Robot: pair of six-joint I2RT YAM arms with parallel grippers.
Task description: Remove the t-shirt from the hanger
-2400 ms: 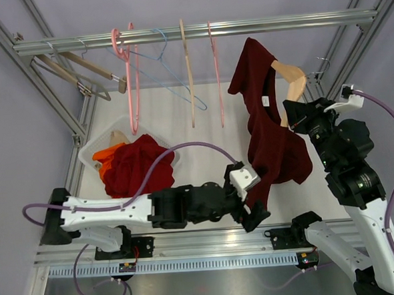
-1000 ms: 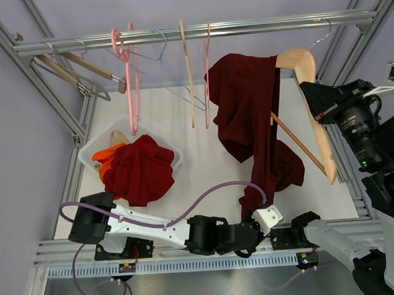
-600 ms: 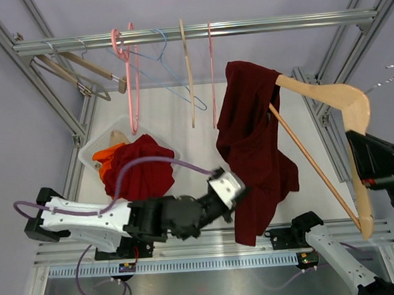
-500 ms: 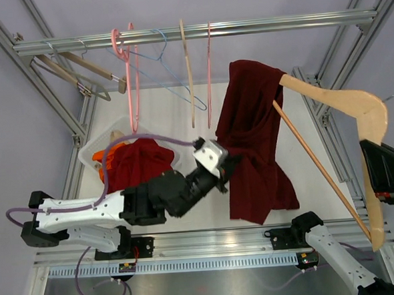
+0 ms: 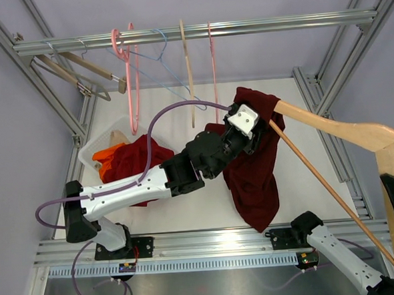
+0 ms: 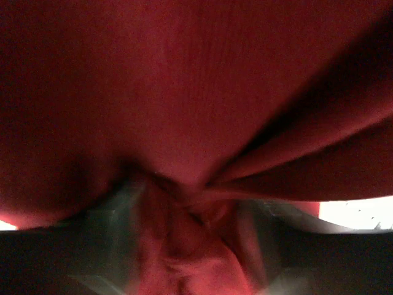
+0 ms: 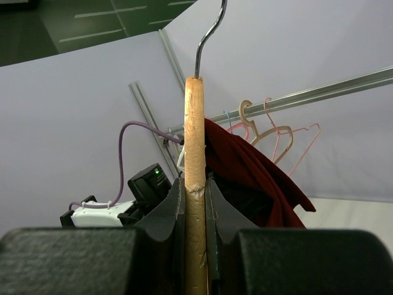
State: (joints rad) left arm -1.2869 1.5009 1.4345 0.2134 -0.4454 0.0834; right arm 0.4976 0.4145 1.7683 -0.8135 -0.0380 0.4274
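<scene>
The dark red t-shirt (image 5: 256, 177) hangs off the left tip of the wooden hanger (image 5: 342, 122), bunched at the top and trailing down to the table. My left gripper (image 5: 250, 134) is pressed into that bunched top beside the hanger's tip. Red cloth (image 6: 184, 92) fills the left wrist view and lies between the blurred fingers; their gap is unclear. My right gripper (image 7: 195, 184) is shut on the hanger's wooden body (image 7: 195, 123), held high at the far right, with the t-shirt (image 7: 245, 166) beyond it.
A metal rail (image 5: 177, 34) across the back carries several empty pink, blue and wooden hangers. At the left, a white bin (image 5: 93, 150) holds dark red and orange clothes (image 5: 135, 168). Aluminium frame posts run down both sides.
My left arm swung up and back into the shirt's top. The right arm drew the hanger right and closer; the shirt slid to its left tip.
</scene>
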